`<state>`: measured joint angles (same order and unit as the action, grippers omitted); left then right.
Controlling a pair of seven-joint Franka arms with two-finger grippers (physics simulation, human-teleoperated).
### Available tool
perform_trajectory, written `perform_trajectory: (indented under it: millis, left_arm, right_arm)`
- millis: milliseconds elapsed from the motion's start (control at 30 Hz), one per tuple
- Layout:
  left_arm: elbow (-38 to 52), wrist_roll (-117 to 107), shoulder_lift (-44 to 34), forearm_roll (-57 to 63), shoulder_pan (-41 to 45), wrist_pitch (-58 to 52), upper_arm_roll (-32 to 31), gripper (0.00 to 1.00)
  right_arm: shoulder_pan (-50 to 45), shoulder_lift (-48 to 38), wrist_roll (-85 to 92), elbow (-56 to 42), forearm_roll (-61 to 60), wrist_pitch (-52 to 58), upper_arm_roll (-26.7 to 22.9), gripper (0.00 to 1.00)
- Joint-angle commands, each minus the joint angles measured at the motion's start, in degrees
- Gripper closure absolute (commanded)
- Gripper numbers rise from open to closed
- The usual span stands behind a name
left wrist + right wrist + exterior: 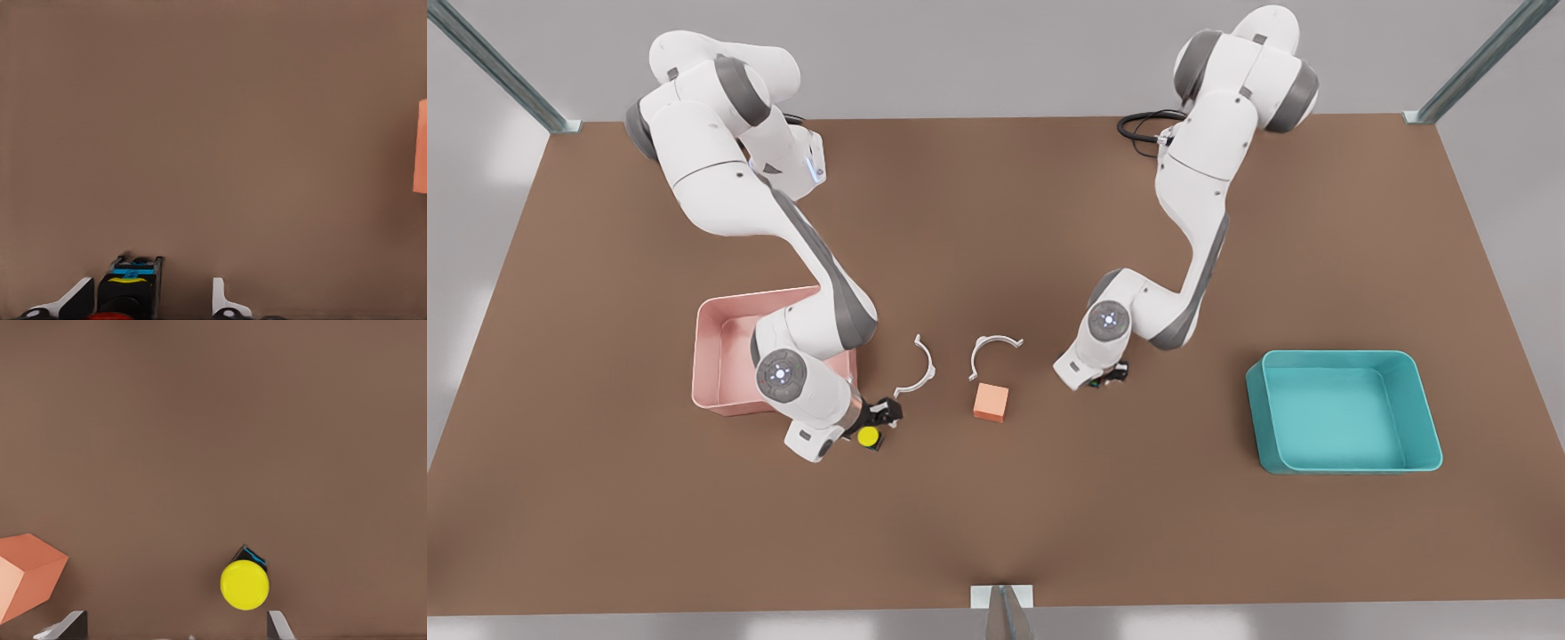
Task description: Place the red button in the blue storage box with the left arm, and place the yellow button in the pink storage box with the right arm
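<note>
Your right gripper is hovering low over the yellow button, just beside the pink storage box on the front view's left. In the right wrist view its fingertips are standing apart, with the yellow button between them and untouched.

Your left gripper is sitting low on the tabletop, well apart from the blue storage box. In the left wrist view its fingers are spread around the red button, not yet clamped.

Both buttons are looking small, light and rigid, with smooth round caps likely to slip. Take hold of the squarer black bases. An orange cube and two white clips are lying between the arms.
</note>
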<state>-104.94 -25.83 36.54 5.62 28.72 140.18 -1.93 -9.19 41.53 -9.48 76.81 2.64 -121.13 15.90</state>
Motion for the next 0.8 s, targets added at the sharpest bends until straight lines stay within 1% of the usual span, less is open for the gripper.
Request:
perform_trajectory:
  millis: [0,33,67,100,200,267,400,433,500,567,667,700,767]
  left_arm:
    - [-0.3,-5.0,-0.8,0.1,0.0,0.2,0.0,0.28]
    - [-0.4,-5.2,-0.9,0.1,0.0,0.1,0.0,0.46]
    - [-0.4,-5.2,-0.9,0.1,0.0,-0.3,0.0,0.53]
    - [-0.4,-5.3,-0.9,0.1,0.0,-0.3,0.0,0.58]
    - [-0.5,-6.0,-0.8,0.1,0.0,-0.3,0.0,0.63]
    - [-0.4,-6.1,-1.9,0.1,0.0,-2.7,0.0,0.63]
    - [-0.1,-5.0,-10.7,0.1,-0.7,-12.2,0.1,0.61]
    - [-0.2,-2.1,-12.5,-0.1,-1.4,-14.1,1.1,0.60]
    - [-0.2,10.0,-17.5,-0.2,-8.0,-20.2,1.1,0.58]
    - [-0.2,25.2,-21.2,-0.6,-16.5,-23.9,1.1,0.58]
    - [1.3,44.0,-21.3,-0.6,-27.4,-24.0,1.1,0.58]
    - [2.5,46.4,-20.7,-0.5,-29.3,-23.9,1.1,0.58]
    - [7.4,50.6,-16.4,-0.5,-33.2,-23.6,1.1,0.58]
  right_arm:
    - [0.0,0.5,-3.7,0.0,0.1,-1.8,-0.2,0.00]
    - [0.0,1.0,-3.6,0.0,0.1,-1.9,-0.2,0.00]
    - [0.0,1.4,-3.7,0.0,0.1,-1.9,-0.3,0.00]
    - [0.0,1.8,-3.7,0.2,0.1,-1.7,-0.2,0.00]
    - [0.0,2.6,-3.7,0.5,0.1,-2.0,-0.2,0.00]
    - [0.0,3.3,-3.5,0.5,0.1,-2.5,-0.3,0.00]
    - [0.0,4.0,-1.4,0.8,0.1,-2.4,-0.3,0.00]
    - [0.0,4.0,0.1,0.8,0.1,-2.4,-0.3,0.00]
    - [0.1,4.0,0.9,1.0,0.3,-2.2,-0.6,0.00]
    - [0.3,5.1,4.4,1.1,1.4,-2.2,-2.3,0.00]
    - [0.1,6.1,4.5,1.3,1.5,-2.2,-2.2,0.00]
    - [0.0,6.4,4.4,1.4,1.4,-2.2,-2.1,0.00]
    - [-0.3,6.6,4.0,1.3,1.4,-2.3,-1.9,0.00]
